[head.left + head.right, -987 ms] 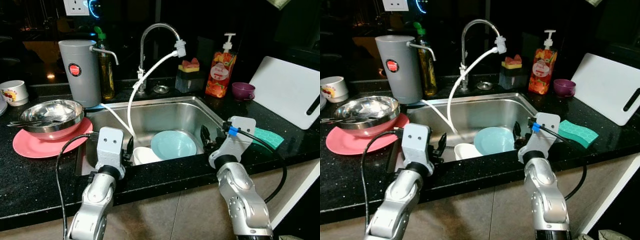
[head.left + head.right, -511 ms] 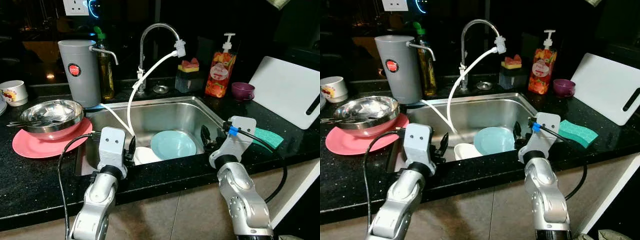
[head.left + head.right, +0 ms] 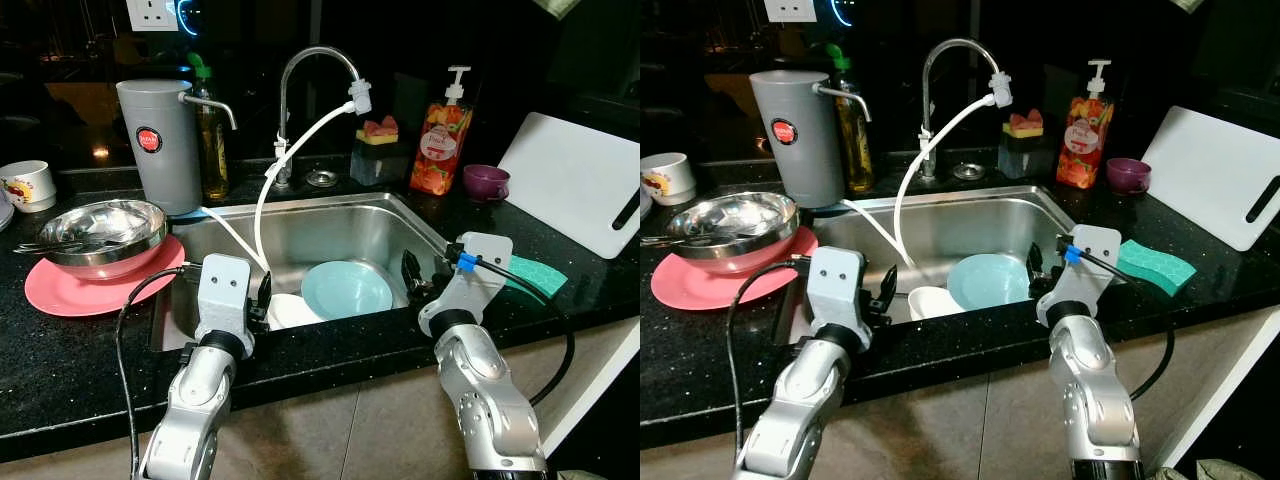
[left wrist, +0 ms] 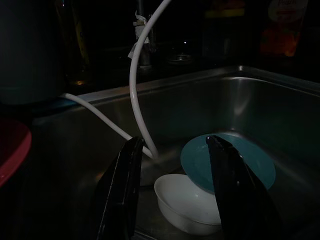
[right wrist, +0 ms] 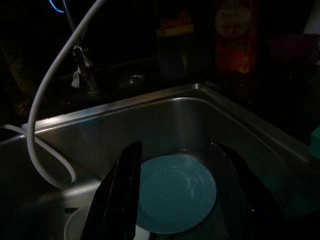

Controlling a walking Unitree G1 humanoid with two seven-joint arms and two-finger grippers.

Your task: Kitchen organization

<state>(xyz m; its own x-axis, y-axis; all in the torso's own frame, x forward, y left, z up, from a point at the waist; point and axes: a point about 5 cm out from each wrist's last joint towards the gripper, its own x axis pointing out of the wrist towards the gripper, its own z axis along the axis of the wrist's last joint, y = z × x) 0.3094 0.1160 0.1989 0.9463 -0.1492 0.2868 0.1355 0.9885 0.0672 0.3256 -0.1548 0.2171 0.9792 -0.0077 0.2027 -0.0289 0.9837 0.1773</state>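
White bowl point(image 3: 290, 310) sitting half hidden behind left gripper point(image 4: 175, 165), one teal plate point(image 5: 175, 192) lying in sink point(image 3: 330, 225), right gripper point(image 5: 177, 170), both spreading fingers wide, holding nothing.

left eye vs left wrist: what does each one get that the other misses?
Left eye alone: the steel bowl on the pink plate, the white cutting board, the purple cup, the green sponge, and the right claw over the sink's near edge. Left wrist alone: a close look between the left claw's open fingers. Both: the sink, white hose, teal plate and white bowl.
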